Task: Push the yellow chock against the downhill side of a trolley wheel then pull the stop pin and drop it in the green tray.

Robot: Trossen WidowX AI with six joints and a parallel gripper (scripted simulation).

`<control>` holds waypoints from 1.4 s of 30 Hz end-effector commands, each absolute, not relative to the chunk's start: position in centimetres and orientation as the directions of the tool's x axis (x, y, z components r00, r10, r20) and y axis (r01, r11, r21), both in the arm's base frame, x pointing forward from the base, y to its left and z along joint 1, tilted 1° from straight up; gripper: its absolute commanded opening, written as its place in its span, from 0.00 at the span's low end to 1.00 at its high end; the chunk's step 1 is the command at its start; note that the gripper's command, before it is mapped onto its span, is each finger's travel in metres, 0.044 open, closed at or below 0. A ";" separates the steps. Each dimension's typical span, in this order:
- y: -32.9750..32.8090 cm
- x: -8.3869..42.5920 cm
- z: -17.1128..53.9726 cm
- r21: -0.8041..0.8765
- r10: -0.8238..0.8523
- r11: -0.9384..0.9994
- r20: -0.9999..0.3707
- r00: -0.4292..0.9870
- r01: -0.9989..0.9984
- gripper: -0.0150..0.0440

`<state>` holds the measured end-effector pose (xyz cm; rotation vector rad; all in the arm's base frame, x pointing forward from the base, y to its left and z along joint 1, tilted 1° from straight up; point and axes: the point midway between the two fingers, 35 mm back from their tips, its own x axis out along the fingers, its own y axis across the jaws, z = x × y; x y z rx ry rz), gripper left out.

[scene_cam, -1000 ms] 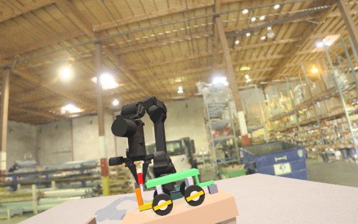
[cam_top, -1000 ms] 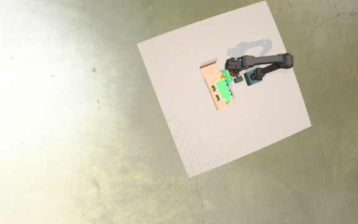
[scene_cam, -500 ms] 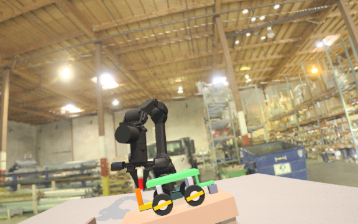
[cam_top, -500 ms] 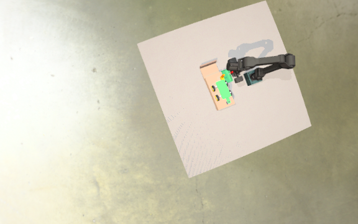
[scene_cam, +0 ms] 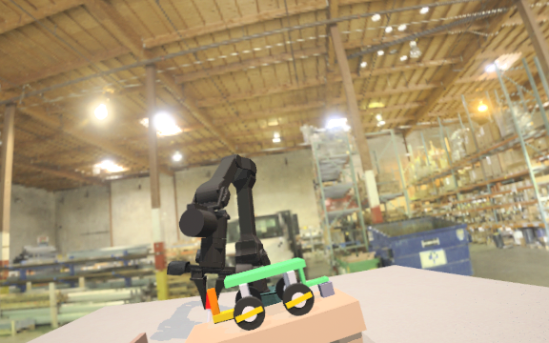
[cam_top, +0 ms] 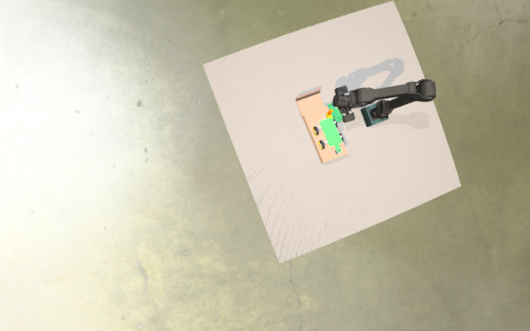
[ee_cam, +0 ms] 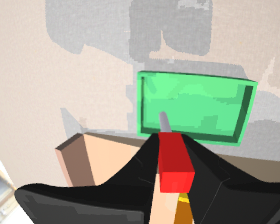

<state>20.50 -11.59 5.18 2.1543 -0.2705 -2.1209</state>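
Note:
My gripper (scene_cam: 207,304) (ee_cam: 167,139) is shut on the stop pin's red head (ee_cam: 176,162) (scene_cam: 207,301). The pin's grey shank (ee_cam: 164,121) points away from the fingers, over the green tray (ee_cam: 196,100) (cam_top: 338,116) in the wrist view. The trolley (cam_top: 331,133) (scene_cam: 265,273) stands on the ramp (cam_top: 310,105) (scene_cam: 336,316) (ee_cam: 111,152). The yellow chock (scene_cam: 223,315) (cam_top: 329,113), with its orange handle (scene_cam: 213,302) upright, is at the trolley's downhill end. A near wheel partly hides it in the exterior view, so exact wheel contact cannot be told.
The ramp's raised end stop (cam_top: 308,95) (ee_cam: 76,160) stands at its low end. The tray lies beside the ramp's lower part, on the arm's side. The arm's dark base (cam_top: 370,119) stands beyond the tray. The ramp stands on the pale table (cam_top: 385,161).

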 end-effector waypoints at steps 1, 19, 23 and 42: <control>-12.4 20.3 3.8 0.205 -0.206 -0.978 -0.979 0.002 -0.048 0.25; -12.0 20.3 3.0 0.205 -0.205 -0.978 -0.979 0.002 -0.048 0.58; -11.8 20.4 2.9 0.205 -0.205 -0.978 -0.979 0.002 -0.048 0.58; -10.6 20.5 2.3 0.204 -0.204 -0.978 -0.979 0.002 -0.048 0.58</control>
